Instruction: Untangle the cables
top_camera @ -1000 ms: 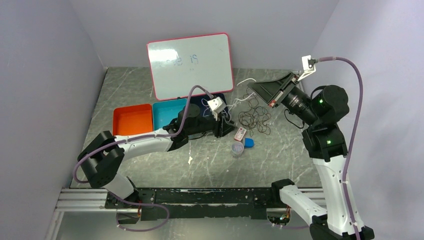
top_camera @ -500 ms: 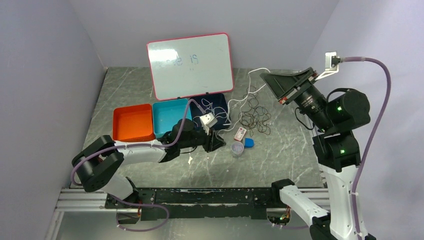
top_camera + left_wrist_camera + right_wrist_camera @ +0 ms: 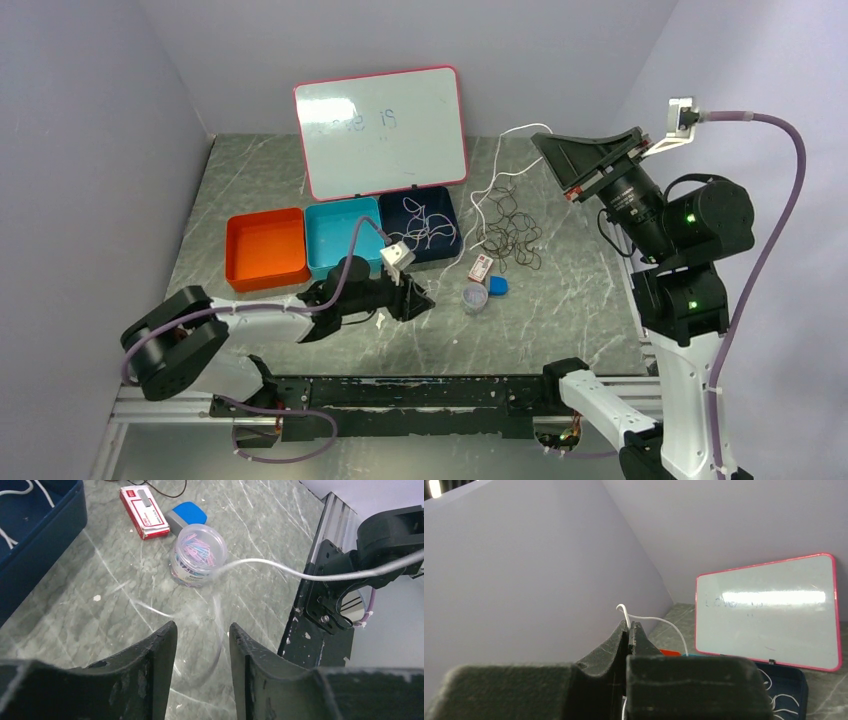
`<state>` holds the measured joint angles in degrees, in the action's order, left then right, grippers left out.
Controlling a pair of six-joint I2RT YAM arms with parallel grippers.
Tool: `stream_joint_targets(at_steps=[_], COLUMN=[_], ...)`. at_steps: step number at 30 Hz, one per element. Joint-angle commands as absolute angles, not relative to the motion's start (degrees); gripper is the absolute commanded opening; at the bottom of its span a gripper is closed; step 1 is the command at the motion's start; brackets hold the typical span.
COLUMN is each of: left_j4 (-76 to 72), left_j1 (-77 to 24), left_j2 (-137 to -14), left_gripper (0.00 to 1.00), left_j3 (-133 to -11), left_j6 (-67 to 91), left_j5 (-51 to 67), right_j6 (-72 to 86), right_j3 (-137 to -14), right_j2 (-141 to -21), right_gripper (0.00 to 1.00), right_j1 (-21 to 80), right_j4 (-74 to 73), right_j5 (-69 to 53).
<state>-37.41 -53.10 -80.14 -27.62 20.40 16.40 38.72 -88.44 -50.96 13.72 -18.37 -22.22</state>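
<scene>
At the far left sit an orange plastic tray point(image 3: 265, 245) and a teal plastic tray point(image 3: 335, 230), side by side, with no cable showing in either. Your left gripper point(image 3: 201, 630) hangs low over the grey marbled table point(image 3: 560, 310), just in front of the dark blue tray, with its jaws apart and nothing between them. A pale blurred strand point(image 3: 280, 570) crosses its wrist view, and you can't tell whether it is a cable or part of the rig.

Next comes the dark blue plastic tray point(image 3: 390, 212), holding loose white cables point(image 3: 428, 228). In front of it stands a clear round tub of coloured paper clips point(image 3: 197, 555). To the right of the tray, a tangle of thin dark cables point(image 3: 508, 235) lies on the table.

At the far right your right gripper point(image 3: 629, 626) is raised high, its pads pressed together on a single white cable point(image 3: 651, 618). That cable drops to the table between the blue tray and the dark tangle.

You look to be midway through drawing that one cable out of the heap. The next move probably calls for a slow, steady pull away from the pile. Bring the free left gripper in to hold the dark loops down if they start to drag.
</scene>
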Motion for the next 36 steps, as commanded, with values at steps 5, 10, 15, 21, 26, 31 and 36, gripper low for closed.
stream_joint_targets(at_steps=[5,10,15,21,26,31,36], left_j4=[-33.44,-26.63,-17.42,-4.28,3.16,5.78,6.69], left_j1=[-53.53,-53.53,-53.53,-53.55,-53.53,-53.53,-53.53], left_j2=[-68.0,-59.78,-53.85,-49.82,-47.73,-46.38,-45.84], left_gripper=[0.62,0.67,0.68,0.7,0.7,0.69,0.68], left_j3=[-22.81,-21.88,-23.27,-27.93,-31.14,-32.07,-32.08], left_j6=[20.48,20.48,22.5,25.45,27.16,27.73,28.01], left_j5=[8.37,3.98,-1.35,-10.77,-14.95,-16.05,-16.73], right_j6=[37.85,38.27,38.04,37.96,39.9,42.92,42.01], right_j3=[-87.04,-85.79,-85.39,-86.44,-86.5,-84.17,-82.77], right_j2=[-51.45,-52.61,-54.45,-58.06,-62.97,-68.5,-73.38], right_gripper=[0.0,0.0,0.0,0.0,0.0,0.0,0.0], right_j1=[13.61,13.6,13.6,13.57,13.54,13.95,15.78], right_j4=[-17.74,-16.51,-14.89,-11.49,-6.35,0.89,3.19], right_j5=[-21.73,-23.1,-23.79,-25.0,-27.83,-30.45,-30.1])
